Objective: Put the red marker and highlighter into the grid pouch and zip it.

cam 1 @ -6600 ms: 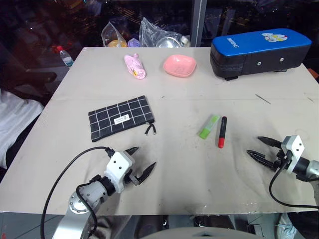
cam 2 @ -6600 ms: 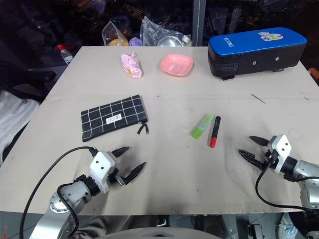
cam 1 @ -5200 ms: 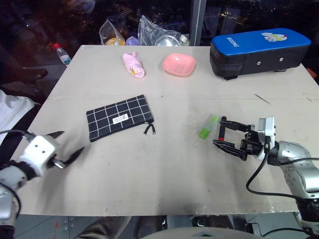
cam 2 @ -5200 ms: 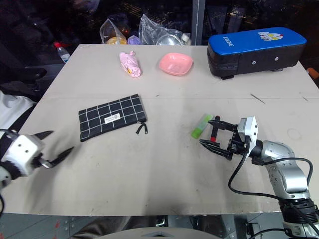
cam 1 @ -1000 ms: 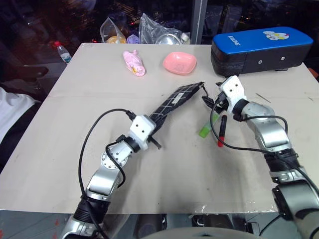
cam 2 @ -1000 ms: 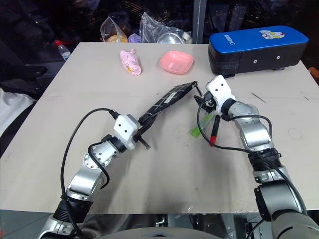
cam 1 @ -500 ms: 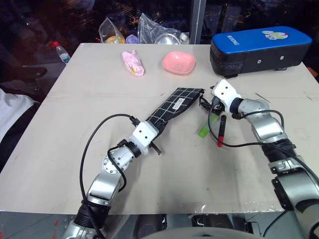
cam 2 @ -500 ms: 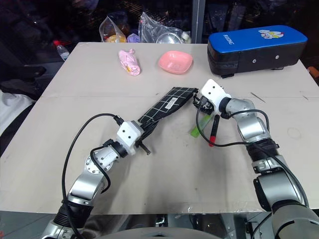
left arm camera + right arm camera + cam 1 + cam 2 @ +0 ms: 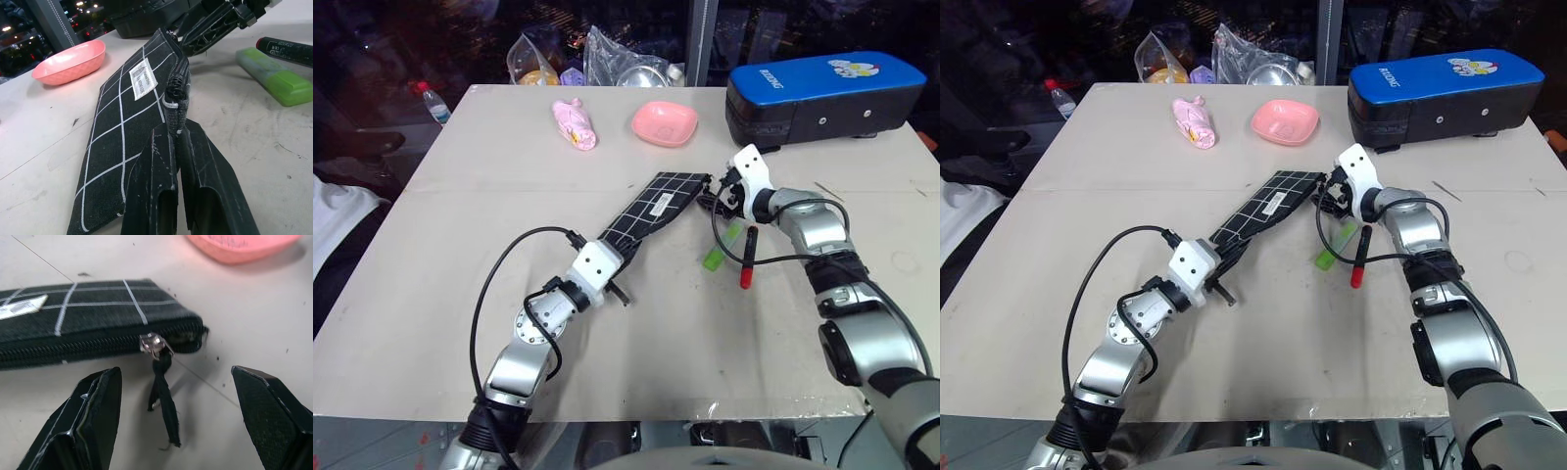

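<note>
The grid pouch [image 9: 658,208] stretches diagonally across the table, its near end raised. My left gripper [image 9: 177,128] is shut on the zipper edge at that near end. My right gripper [image 9: 176,377] is open at the pouch's far end, one finger on each side of the metal zipper slider [image 9: 155,343] and its dark pull strap. The zipper looks closed along the part I can see. The green highlighter [image 9: 714,258] lies on the table just right of the pouch. The red marker [image 9: 747,257] lies beside it, red end toward me. Part of both is crossed by the right arm's cable.
A large blue-and-black case [image 9: 822,88] stands at the back right. A pink bowl [image 9: 664,124] and a pink wrapped item [image 9: 576,127] sit at the back of the table [image 9: 489,196]. Plastic bags [image 9: 617,64] and a bottle [image 9: 431,106] lie beyond its far edge.
My right gripper has moved slightly forward and down and rolled at the pouch's far end. The pouch now shows about as much of its flat face as just before. My left gripper has kept its grip and place.
</note>
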You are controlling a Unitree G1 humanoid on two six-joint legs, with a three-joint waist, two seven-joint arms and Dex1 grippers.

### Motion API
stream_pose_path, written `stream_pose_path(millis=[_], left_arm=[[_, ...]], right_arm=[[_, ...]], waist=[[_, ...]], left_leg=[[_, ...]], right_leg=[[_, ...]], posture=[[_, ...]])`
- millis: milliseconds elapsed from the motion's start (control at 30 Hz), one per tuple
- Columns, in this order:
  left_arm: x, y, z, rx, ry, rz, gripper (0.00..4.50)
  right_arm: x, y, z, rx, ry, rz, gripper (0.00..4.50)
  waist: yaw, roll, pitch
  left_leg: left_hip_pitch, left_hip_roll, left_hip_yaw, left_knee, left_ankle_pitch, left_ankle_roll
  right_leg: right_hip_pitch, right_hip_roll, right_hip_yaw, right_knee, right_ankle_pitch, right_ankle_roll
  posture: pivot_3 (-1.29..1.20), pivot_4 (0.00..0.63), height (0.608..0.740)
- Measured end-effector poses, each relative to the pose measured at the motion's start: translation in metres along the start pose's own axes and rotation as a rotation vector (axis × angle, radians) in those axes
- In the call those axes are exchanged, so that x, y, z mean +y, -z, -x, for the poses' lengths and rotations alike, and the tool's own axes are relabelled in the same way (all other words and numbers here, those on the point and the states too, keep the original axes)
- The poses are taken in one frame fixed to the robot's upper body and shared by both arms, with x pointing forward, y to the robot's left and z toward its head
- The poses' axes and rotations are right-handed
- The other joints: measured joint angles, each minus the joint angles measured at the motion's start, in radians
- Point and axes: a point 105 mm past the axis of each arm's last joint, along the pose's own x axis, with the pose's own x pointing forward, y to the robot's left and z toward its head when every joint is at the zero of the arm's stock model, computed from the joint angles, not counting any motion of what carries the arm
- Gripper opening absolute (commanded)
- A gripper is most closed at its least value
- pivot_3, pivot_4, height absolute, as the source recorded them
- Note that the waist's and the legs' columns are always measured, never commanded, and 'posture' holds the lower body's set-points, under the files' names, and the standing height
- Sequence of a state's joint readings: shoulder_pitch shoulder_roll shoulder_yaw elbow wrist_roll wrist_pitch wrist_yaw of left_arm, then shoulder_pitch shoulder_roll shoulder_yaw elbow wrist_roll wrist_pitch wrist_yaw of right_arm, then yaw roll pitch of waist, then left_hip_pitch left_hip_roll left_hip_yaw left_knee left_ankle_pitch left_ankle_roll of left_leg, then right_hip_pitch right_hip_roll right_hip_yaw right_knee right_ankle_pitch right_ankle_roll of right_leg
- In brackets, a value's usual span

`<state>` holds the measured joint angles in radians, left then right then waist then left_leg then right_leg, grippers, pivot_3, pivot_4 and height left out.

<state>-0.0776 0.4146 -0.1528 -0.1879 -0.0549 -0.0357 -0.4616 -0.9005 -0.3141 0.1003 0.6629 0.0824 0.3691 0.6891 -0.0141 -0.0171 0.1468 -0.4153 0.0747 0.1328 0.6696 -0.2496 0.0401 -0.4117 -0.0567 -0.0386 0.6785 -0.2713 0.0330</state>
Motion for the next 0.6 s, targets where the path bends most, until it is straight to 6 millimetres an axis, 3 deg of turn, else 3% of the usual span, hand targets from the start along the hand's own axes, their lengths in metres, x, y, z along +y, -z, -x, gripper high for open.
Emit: stream_pose_path(millis=[233, 367, 533, 600], left_arm=[[-0.0003, -0.0001, -0.0003, -0.001, -0.002, 0.001, 0.15], [-0.0006, 0.0001, -0.0004, -0.001, -0.003, 0.003, 0.0], [-0.0008, 0.0003, -0.0004, 0.002, -0.003, -0.001, 0.0], [-0.0009, -0.0001, -0.0005, 0.001, -0.003, -0.004, 0.0]], right_arm=[[0.0012, -0.0026, -0.0032, -0.012, -0.014, 0.006, 3.61], [0.0021, -0.0052, -0.0033, -0.031, -0.027, 0.026, 2.39], [0.0023, -0.0044, -0.0034, -0.034, -0.033, 0.041, 0.06], [0.0027, -0.0049, -0.0034, -0.036, -0.036, 0.049, 0.06]], waist=[[0.0, 0.0, 0.0], [-0.001, 0.0, 0.0], [-0.001, 0.0, 0.0], [-0.001, 0.0, 0.0]], left_leg=[[0.0, 0.0, 0.0, 0.0, 0.0, 0.0], [0.0, 0.0, 0.0, 0.0, 0.0, 0.0], [0.0, 0.0, 0.0, 0.0, 0.0, 0.0], [0.0, 0.0, 0.0, 0.0, 0.0, 0.0]], right_leg=[[0.0, 0.0, 0.0, 0.0, 0.0, 0.0], [0.0, 0.0, 0.0, 0.0, 0.0, 0.0], [0.0, 0.0, 0.0, 0.0, 0.0, 0.0], [0.0, 0.0, 0.0, 0.0, 0.0, 0.0]], posture=[[0.0, 0.15, 0.74], [0.0, 0.15, 0.74], [0.0, 0.15, 0.74], [0.0, 0.15, 0.74]])
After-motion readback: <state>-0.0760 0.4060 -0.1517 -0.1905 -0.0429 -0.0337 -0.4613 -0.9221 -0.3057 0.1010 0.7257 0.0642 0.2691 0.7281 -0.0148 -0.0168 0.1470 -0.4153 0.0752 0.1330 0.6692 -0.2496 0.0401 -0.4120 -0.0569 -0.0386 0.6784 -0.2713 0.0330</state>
